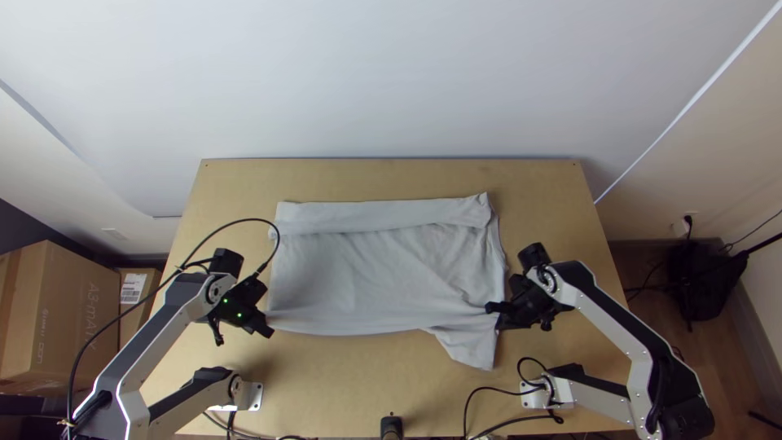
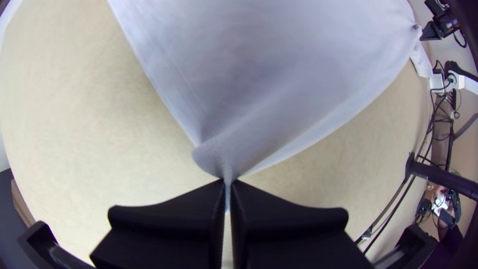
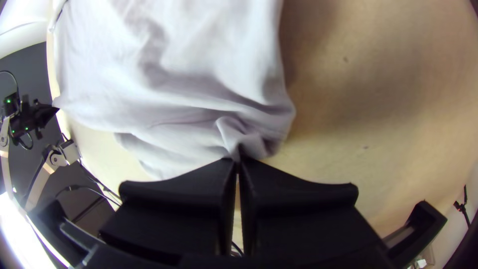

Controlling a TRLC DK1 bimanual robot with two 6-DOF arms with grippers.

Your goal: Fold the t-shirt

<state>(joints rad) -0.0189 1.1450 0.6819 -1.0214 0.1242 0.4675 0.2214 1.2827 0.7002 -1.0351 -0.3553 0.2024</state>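
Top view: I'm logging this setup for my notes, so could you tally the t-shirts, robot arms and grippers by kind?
T-shirt: 1
Robot arms: 2 (left arm, right arm)
Grippers: 2 (left gripper, right gripper)
Total: 5

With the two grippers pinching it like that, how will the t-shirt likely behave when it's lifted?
The t-shirt will probably hang floppy rather than hold its shape, since wrinkles already gather at the right gripper. It looks thin and likely light. The loose flap below that grip may dangle or swing.
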